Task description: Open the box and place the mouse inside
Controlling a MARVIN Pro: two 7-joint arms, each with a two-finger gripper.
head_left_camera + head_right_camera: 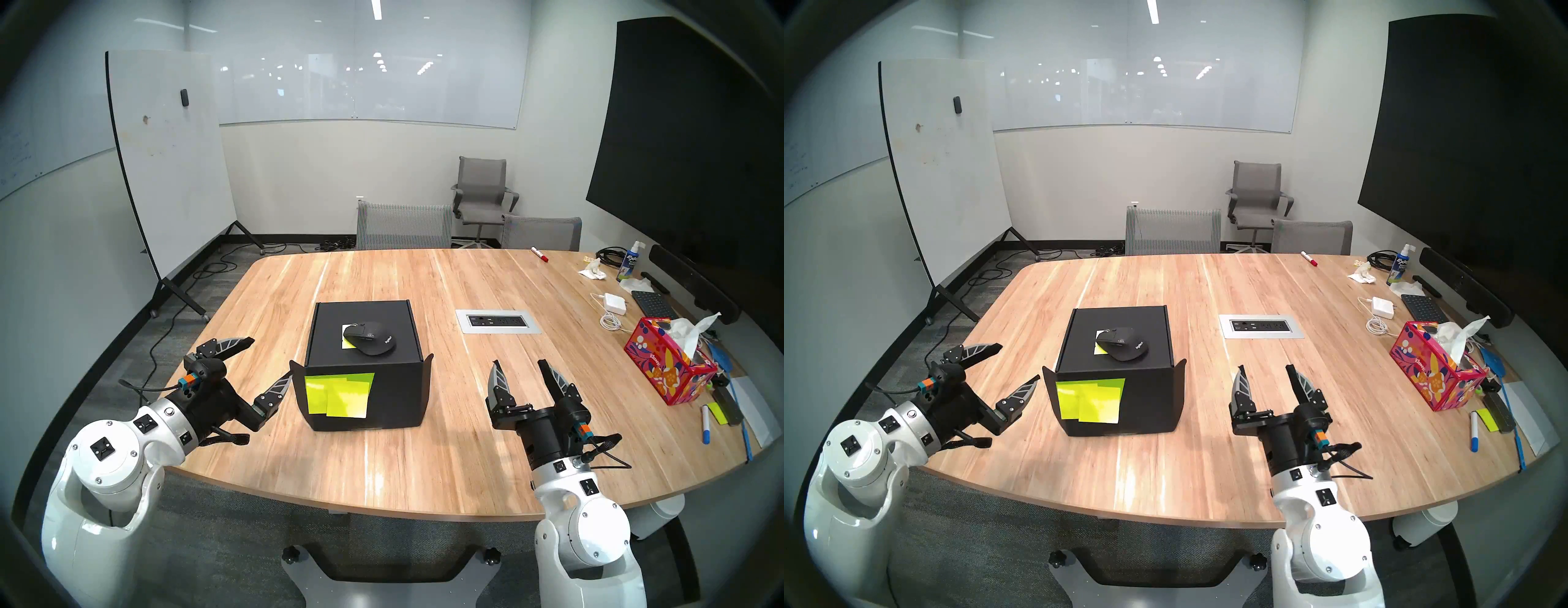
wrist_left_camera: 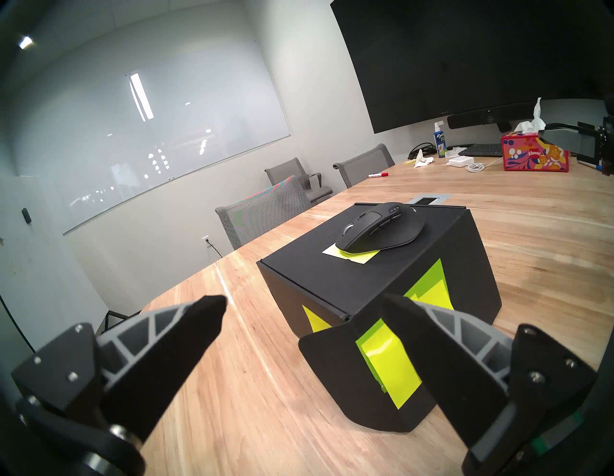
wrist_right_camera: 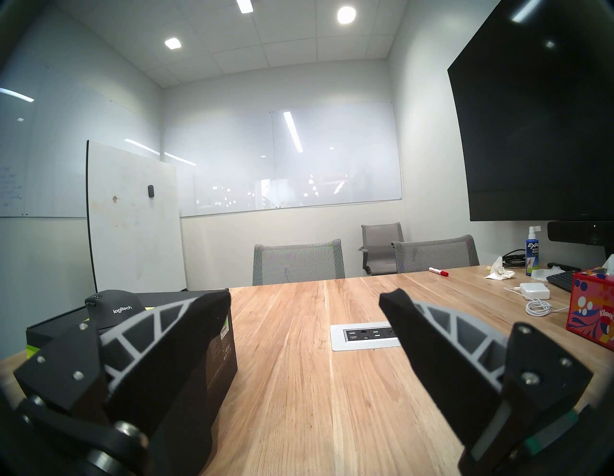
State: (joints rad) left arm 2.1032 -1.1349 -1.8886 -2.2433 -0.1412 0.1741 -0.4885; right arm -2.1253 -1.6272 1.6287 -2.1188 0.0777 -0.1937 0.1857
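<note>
The black box (image 2: 392,286) sits closed on the wooden table (image 2: 272,392), and everything else is placed from it. The mouse (image 2: 382,234) lies on its lid, partly over a pale sticky note (image 2: 352,256). Neon yellow-green notes (image 2: 388,362) cover its near face and flap. The left gripper (image 2: 304,304) is just to the left of the box with fingers spread wide, empty; its right finger (image 2: 442,359) overlaps the flap. Far to the right of the box stands a red tissue box (image 2: 535,159)

mouse (image 1: 369,336) on box (image 1: 365,395) (table (image 1: 424,446) centre)
</note>
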